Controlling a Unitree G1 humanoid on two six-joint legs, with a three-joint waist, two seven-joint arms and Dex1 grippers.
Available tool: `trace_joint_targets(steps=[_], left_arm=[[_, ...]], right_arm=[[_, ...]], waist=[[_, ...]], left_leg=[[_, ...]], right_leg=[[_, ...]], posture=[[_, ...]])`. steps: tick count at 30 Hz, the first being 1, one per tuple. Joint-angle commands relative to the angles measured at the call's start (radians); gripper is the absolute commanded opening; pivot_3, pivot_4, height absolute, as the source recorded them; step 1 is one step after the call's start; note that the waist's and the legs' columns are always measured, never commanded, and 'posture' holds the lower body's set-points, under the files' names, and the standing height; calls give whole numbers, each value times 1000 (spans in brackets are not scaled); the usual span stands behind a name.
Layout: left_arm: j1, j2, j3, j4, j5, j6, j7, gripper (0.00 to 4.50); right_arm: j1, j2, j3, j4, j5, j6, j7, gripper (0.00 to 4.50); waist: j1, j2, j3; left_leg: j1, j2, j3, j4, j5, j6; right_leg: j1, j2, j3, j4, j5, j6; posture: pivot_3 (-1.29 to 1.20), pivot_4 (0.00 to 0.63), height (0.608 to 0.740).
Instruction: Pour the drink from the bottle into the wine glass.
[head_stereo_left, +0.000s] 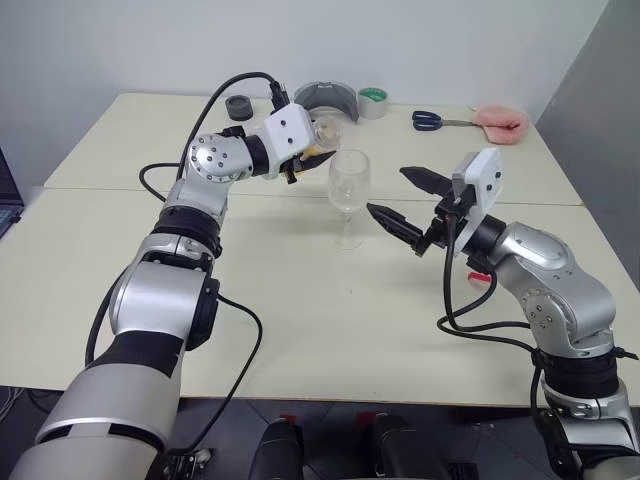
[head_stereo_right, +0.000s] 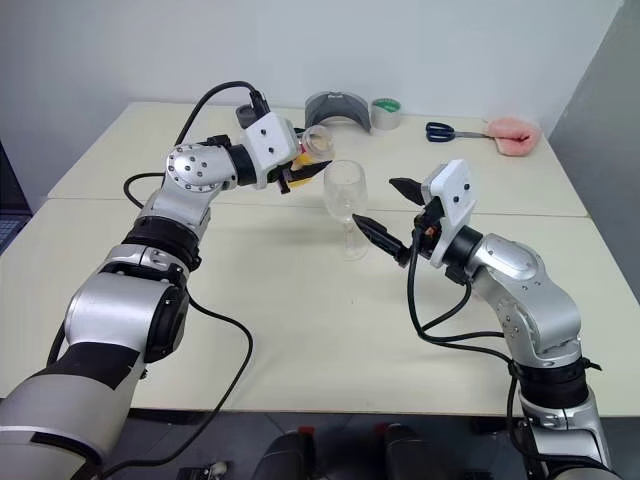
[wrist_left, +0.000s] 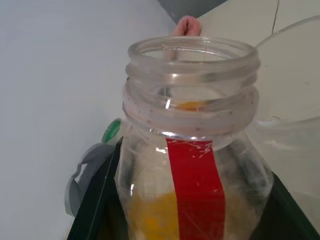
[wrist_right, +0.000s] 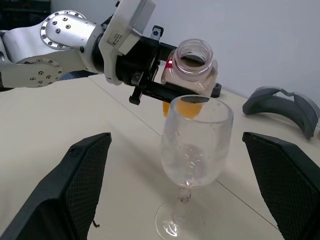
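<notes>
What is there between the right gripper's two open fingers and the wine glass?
Nothing: in the right wrist view the right gripper faces the wine glass across bare table; the fingers point at it without touching.

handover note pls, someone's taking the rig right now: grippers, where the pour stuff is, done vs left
Left gripper: shut on the bottle, uncapped, held beside and just above the wine glass rim.
Right gripper: open, its fingers pointing at the glass, not touching it.
The glass stands upright on the table, no drink in it yet.
The drink is still in the bottle.
Done: bottle opened and brought to the glass.
Left: tilt, pour, set the bottle down.
</notes>
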Motion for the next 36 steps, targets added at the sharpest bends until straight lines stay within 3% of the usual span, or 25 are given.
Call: trace_joint_targets(steps=[1,36], left_arm=[[-55,13,-18,-4,36,-58,47,1805],[-174,82,-222,78,350,-204,363,1805]], right_arm=[[-39,6,-22,-55,29,19,-17,4500],[-39,17,-20,-54,34,17,-32,4500]], waist=[[0,0,0],[0,0,0]], left_leg=[[0,0,0,0,0,0],[0,0,0,0,0,0]], right_leg=[[0,0,0,0,0,0],[0,0,1,1,0,0]], posture=[[0,150,740],[0,150,740]])
